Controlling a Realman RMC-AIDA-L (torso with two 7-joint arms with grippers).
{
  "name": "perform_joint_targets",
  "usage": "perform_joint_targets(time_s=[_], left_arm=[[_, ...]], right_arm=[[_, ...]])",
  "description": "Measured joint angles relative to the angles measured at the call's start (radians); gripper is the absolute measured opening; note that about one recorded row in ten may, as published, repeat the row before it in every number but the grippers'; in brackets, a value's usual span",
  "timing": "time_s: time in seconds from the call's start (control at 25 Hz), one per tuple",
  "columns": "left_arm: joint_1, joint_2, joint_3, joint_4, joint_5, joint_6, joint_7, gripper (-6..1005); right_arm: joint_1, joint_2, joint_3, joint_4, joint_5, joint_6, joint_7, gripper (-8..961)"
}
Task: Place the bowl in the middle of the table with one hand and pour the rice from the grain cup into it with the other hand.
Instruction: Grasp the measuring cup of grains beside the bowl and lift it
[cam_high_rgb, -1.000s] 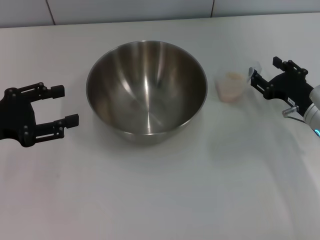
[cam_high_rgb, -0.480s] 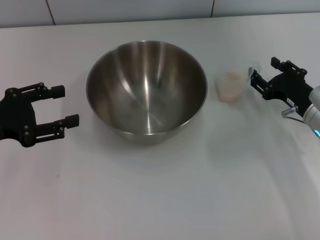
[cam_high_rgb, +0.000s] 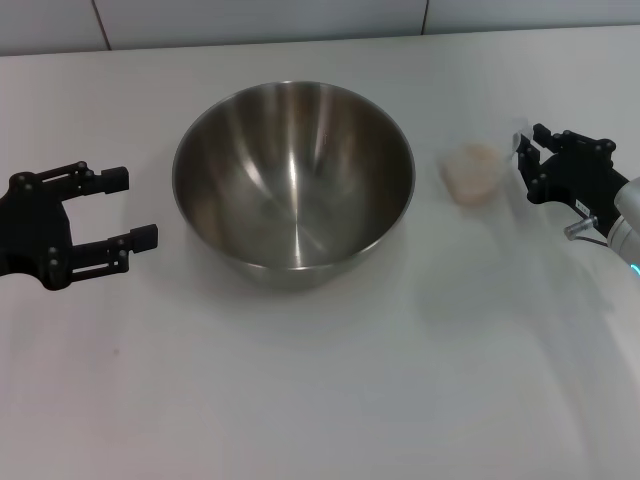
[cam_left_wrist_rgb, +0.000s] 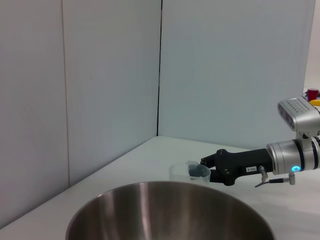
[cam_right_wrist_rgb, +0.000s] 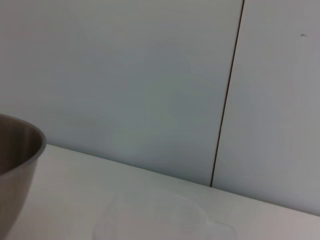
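On the white tabletop (cam_high_rgb: 320, 400) before me the big steel bowl (cam_high_rgb: 293, 183) stood upright near the middle, its inside bare and shining. To its right, apart from its wall, sat the small clear grain cup (cam_high_rgb: 473, 173), with the pale rice (cam_high_rgb: 470, 166) lying as a low mass in its bottom. The cup looked slightly tilted, though I could not be sure of that from the head view.

My right gripper (cam_high_rgb: 528, 160) was at the cup's far side from the bowl, low over the tabletop, its black fingers reaching toward the cup's rim. In the left wrist view that same gripper (cam_left_wrist_rgb: 206, 169) showed beyond the bowl's rim (cam_left_wrist_rgb: 170, 186), with its fingertips at the cup (cam_left_wrist_rgb: 189, 172); whether they had closed on the clear wall or merely touched it I could not tell. My right wrist view showed only the bowl's edge (cam_right_wrist_rgb: 17, 170) and a faint outline of the cup (cam_right_wrist_rgb: 160, 220) on the tabletop.

My left gripper (cam_high_rgb: 138, 208) hung to the left of the bowl, clear of it, its two fingers spread wide and holding nothing.
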Motion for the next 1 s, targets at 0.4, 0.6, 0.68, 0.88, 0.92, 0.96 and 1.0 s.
perform_joint_targets(time_s=[0.4,0.6,0.68,0.88,0.92,0.96,1.0], left_arm=[[0.000,-0.001,0.005,0.000,0.000,-0.015,0.000,753],[0.000,-0.001,0.005,0.000,0.000,-0.016,0.000,753],[0.000,-0.001,0.004,0.000,0.000,-0.017,0.000,753],[0.000,-0.003,0.000,0.000,0.000,-0.018,0.000,753],[0.000,-0.003,0.001,0.000,0.000,-0.018,0.000,753],[0.000,-0.003,0.001,0.000,0.000,-0.018,0.000,753],[0.000,-0.003,0.001,0.000,0.000,-0.018,0.000,753]], right_arm=[[0.002,0.000,-0.002,0.001,0.001,-0.001,-0.003,5],[0.004,0.000,-0.003,0.001,0.001,-0.001,-0.003,5],[0.004,0.000,-0.005,0.001,0.001,-0.001,-0.003,5],[0.006,0.000,-0.009,-0.003,-0.002,-0.001,-0.004,5],[0.006,0.000,-0.009,-0.003,-0.002,-0.001,-0.004,5],[0.006,0.000,-0.009,-0.003,-0.002,-0.001,-0.004,5],[0.006,0.000,-0.007,-0.004,-0.001,-0.001,-0.004,5]])
